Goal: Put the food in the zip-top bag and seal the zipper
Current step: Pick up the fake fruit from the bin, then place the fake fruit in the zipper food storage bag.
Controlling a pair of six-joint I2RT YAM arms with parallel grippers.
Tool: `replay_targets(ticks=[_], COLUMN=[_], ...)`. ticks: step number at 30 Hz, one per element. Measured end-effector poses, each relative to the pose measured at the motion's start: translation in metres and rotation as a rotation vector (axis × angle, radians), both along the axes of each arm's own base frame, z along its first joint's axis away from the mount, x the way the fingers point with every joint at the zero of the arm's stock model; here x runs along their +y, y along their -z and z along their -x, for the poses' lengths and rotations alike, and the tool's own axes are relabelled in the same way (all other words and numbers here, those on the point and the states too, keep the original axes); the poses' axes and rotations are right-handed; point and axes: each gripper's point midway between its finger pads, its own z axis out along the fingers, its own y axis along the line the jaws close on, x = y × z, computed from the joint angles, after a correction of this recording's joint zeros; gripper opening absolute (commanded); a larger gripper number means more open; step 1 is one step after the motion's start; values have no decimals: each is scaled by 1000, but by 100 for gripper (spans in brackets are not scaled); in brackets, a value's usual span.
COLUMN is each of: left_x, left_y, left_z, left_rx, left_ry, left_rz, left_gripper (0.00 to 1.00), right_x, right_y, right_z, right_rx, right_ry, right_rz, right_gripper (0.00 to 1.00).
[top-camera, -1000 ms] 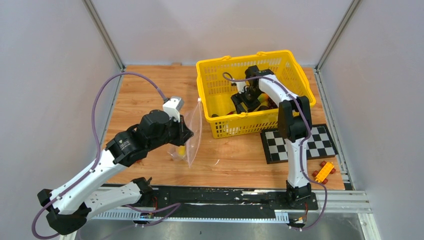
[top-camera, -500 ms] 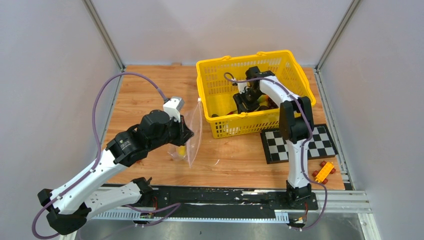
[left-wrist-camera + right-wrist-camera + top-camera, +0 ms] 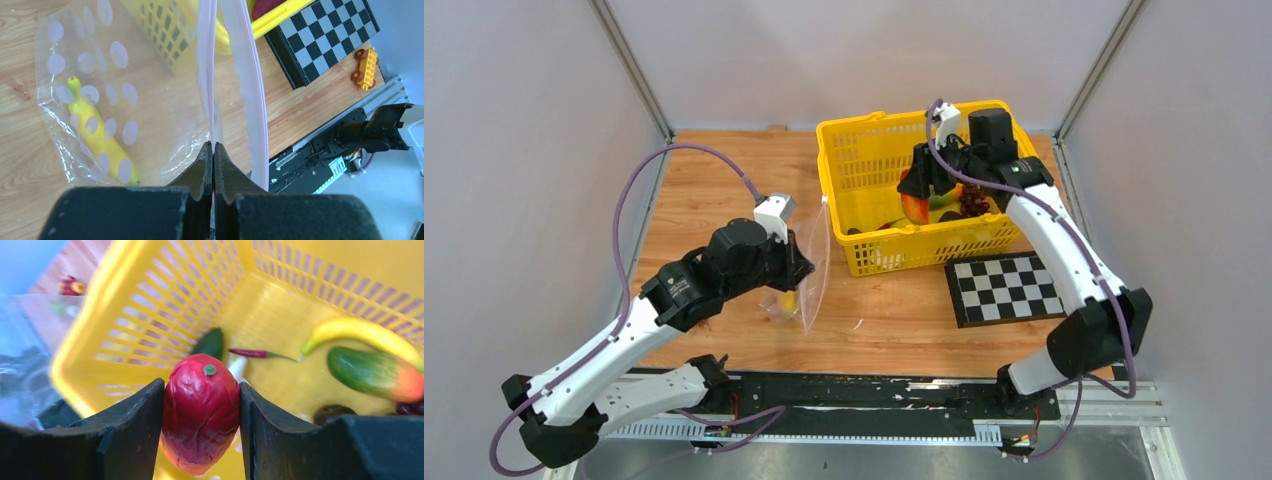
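My left gripper (image 3: pixel 796 268) is shut on one lip of the zip-top bag (image 3: pixel 812 262) and holds it upright with the mouth open. In the left wrist view the fingertips (image 3: pixel 213 146) pinch the pink zipper strip (image 3: pixel 206 75); the other lip (image 3: pixel 251 95) bows away. A yellow banana (image 3: pixel 97 135) lies inside the bag. My right gripper (image 3: pixel 921 192) is above the yellow basket (image 3: pixel 864 150), shut on a red fruit (image 3: pixel 201 410). More food lies in the basket: a banana (image 3: pixel 360 332), a green-orange piece (image 3: pixel 375 372), a red chilli (image 3: pixel 255 353), dark grapes (image 3: pixel 973 200).
A checkerboard plate (image 3: pixel 1004 288) lies on the table right of the bag, in front of the basket. An orange toy car (image 3: pixel 366 61) sits beyond it near the front rail. The wooden table is walled on three sides.
My right gripper has risen out of the basket floor with the red fruit, and the right arm's elbow has swung out to the right. The left arm and bag have stayed put.
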Motion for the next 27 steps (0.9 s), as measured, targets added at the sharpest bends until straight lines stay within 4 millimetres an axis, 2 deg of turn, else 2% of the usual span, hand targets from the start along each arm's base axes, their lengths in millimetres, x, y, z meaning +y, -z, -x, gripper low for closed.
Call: replay_targets(ticks=[8,16,18,21,24,27], left_x=[-10,-15,-15,-15,-15,-14], left_y=[3,3,3,3,1,-3], left_z=[-1,-1,0,0,1,4], left_rx=[13,14,16,18,18,13], left_ry=[26,43,44,47,50,53], left_rz=[9,23,25,27,33,50], left_gripper=[0,0,0,0,0,0], right_x=[49,120,131,146,158,166], right_y=[-68,-133,-142,-148,-144,-135], right_z=[51,150,168,181,186,182], right_rx=[-133,-316,-352,-407,-443,-462], right_ry=[-92,-340,-382,-401,-407,-397], right_rz=[-283,-489,-529,-568,-593,-602], right_gripper=[24,24,24,23,22,22])
